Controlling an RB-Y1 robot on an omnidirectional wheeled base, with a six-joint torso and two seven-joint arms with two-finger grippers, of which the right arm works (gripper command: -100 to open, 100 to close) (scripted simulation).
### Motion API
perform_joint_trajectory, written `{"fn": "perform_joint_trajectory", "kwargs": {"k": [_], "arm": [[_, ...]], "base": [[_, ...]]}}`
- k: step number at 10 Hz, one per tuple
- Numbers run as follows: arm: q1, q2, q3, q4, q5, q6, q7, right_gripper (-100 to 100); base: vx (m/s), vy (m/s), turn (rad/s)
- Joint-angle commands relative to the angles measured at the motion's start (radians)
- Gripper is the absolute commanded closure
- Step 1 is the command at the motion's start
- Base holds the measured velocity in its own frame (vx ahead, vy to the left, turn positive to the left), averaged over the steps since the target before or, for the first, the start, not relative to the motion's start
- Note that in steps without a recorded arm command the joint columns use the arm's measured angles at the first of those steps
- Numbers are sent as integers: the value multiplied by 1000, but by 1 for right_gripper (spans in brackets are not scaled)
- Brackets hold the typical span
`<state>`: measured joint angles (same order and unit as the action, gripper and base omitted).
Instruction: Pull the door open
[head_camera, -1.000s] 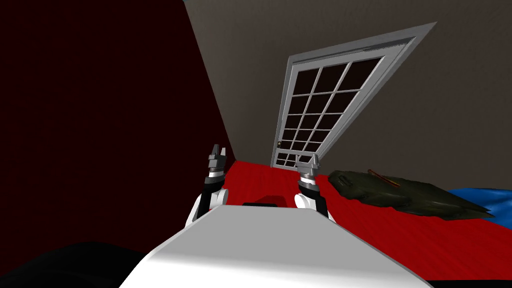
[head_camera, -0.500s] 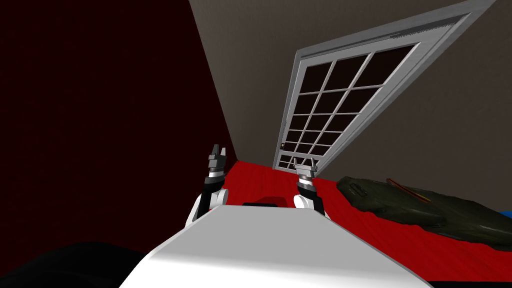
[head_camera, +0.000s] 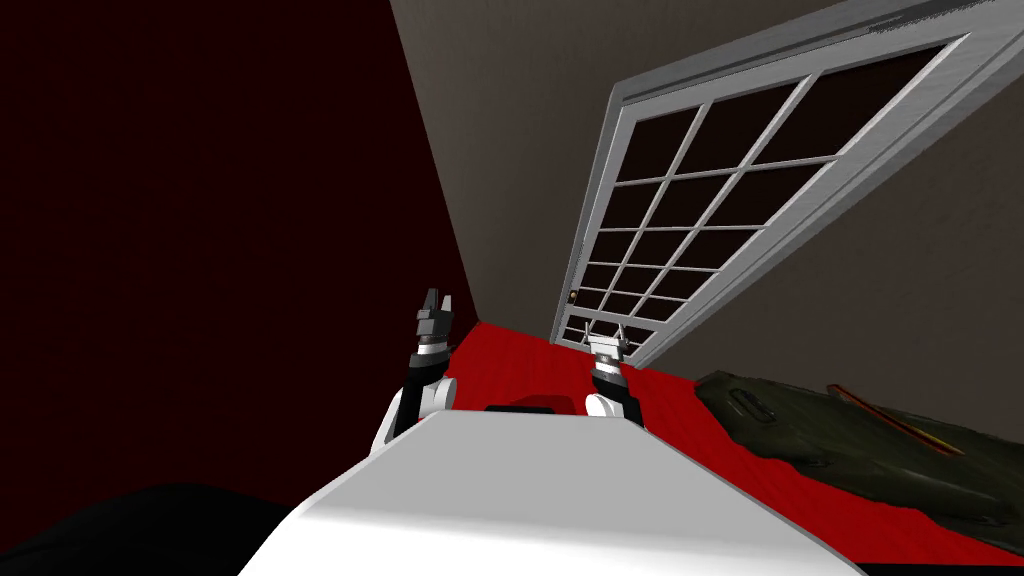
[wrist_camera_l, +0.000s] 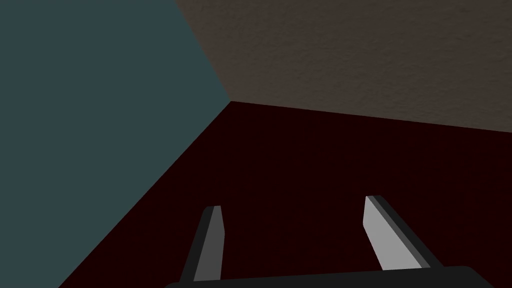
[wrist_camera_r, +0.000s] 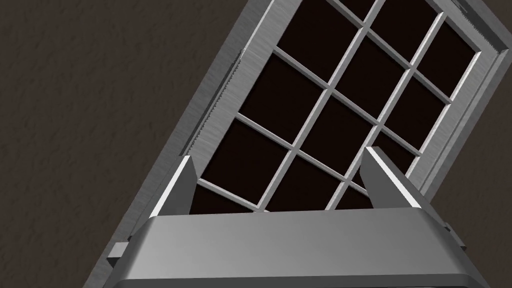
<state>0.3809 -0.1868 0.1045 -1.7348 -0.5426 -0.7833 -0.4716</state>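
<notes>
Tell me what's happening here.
The robot stands facing a grey-framed door with dark panes, which looks shut. Its right gripper points at the door with fingers open, not touching it or the small handle at the door's edge. The left gripper is raised beside the dark red wall, open and empty. A dark bag lies on the red floor to the right.

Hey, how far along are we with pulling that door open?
Nothing done on the door itself: it looks flush in its grey frame. In hand: the right gripper is open and aimed at it, short of touching it; the left gripper is open too. Left: reach the small handle at the door's edge, grip it and pull.
</notes>
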Motion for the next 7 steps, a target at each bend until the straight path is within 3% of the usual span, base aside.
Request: {"fn": "perform_joint_trajectory", "kwargs": {"k": [1,2,7], "arm": [[-7,-18,6,46,-35,-16,-46,-100],[-7,-18,6,46,-35,-16,-46,-100],[-24,-47,30,151,-116,-49,-141,-100]], "base": [[92,-43,134],[57,-34,42],[61,-22,89]]}}
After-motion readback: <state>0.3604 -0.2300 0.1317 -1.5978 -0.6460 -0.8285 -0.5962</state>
